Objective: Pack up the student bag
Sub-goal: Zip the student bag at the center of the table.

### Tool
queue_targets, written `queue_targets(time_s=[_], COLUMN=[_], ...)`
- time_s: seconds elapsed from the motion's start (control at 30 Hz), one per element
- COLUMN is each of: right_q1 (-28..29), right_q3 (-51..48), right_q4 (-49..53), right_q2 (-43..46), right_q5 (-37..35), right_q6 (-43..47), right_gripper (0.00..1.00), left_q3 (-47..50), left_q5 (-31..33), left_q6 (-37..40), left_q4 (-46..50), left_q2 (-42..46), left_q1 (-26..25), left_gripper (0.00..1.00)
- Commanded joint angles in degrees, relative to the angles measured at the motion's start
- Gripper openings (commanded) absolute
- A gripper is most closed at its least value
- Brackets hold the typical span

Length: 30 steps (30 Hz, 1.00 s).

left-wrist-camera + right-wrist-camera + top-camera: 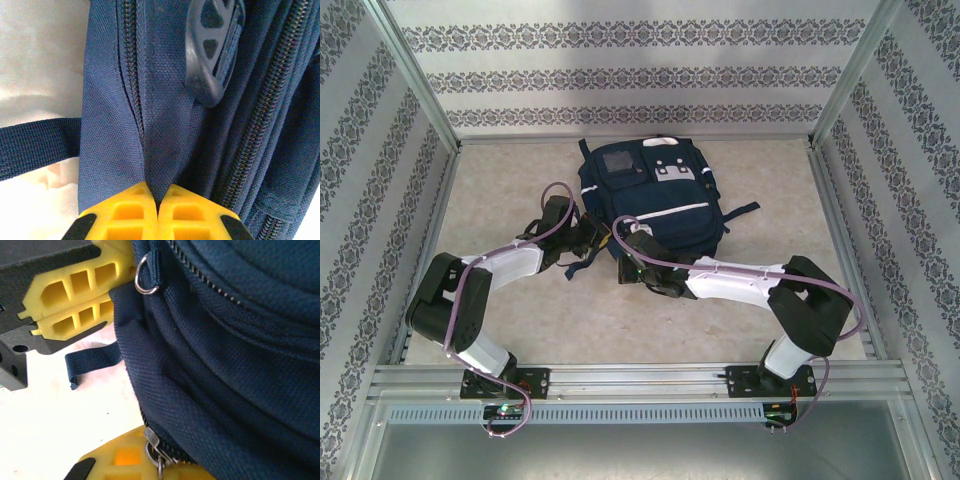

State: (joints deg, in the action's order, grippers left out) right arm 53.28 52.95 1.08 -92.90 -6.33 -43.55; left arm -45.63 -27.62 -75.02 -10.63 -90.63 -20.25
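Lying flat against the far edge of the tabletop [520, 330], about midway between its left and right edges, the student bag [655, 195] is navy with thin white stripes and grey-white patches near its top. Its near end is hidden beneath the two arms, and dark straps trail onto the surface beside it.

The left claw [158, 202] is closed tight on a fold of the bag's navy fabric beside a zipper track [131, 75]. Only its yellow fingertips show, cut off by the lower frame edge. A dark oval tab [207, 55] with cut-outs hangs just beside the fold.

The right claw [160, 462] is drawn narrow, with a metal zipper pull [156, 450] between its yellow pads. Most of that claw is cut off at the bottom, so the contact is hard to make out. A small metal ring [145, 276] and a loose webbing end [92, 362] sit nearby.

The tabletop is pale, mottled beige. Three walls around it carry grey and white floral bands, framed by metal rails.

One bag, two white and black arms, two claws.
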Motion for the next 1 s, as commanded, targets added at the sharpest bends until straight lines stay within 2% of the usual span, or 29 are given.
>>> queue_targets(time_s=[0.0, 0.27, 0.57, 0.73, 0.97], right_q1=[0.49, -1.31, -5.74, -7.16, -10.45], right_q3=[-0.70, 2.72, 4.28, 7.91, 8.91], right_q4=[5.64, 17.42, 18.81, 24.52, 33.97], right_q2=[3.11, 5.27, 6.62, 6.03, 8.33], right_q5=[-4.05, -0.09, 14.67, 15.91, 19.63], right_q6=[0.62, 1.21, -2.45, -1.88, 3.69], right_gripper=[0.00, 0.00, 0.00, 0.00, 0.00], left_q3=[-2.21, -1.98, -2.30, -2.69, -3.94], left_q5=[3.84, 4.68, 4.50, 5.00, 5.71], left_q6=[2.85, 3.83, 4.49, 5.72, 5.54], left_q4=[2.02, 4.10, 4.30, 6.11, 7.96], left_q2=[1.91, 2.30, 2.03, 2.49, 1.62], left_q1=[1.57, 2.26, 2.39, 2.48, 2.48], left_gripper=[0.00, 0.00, 0.00, 0.00, 0.00])
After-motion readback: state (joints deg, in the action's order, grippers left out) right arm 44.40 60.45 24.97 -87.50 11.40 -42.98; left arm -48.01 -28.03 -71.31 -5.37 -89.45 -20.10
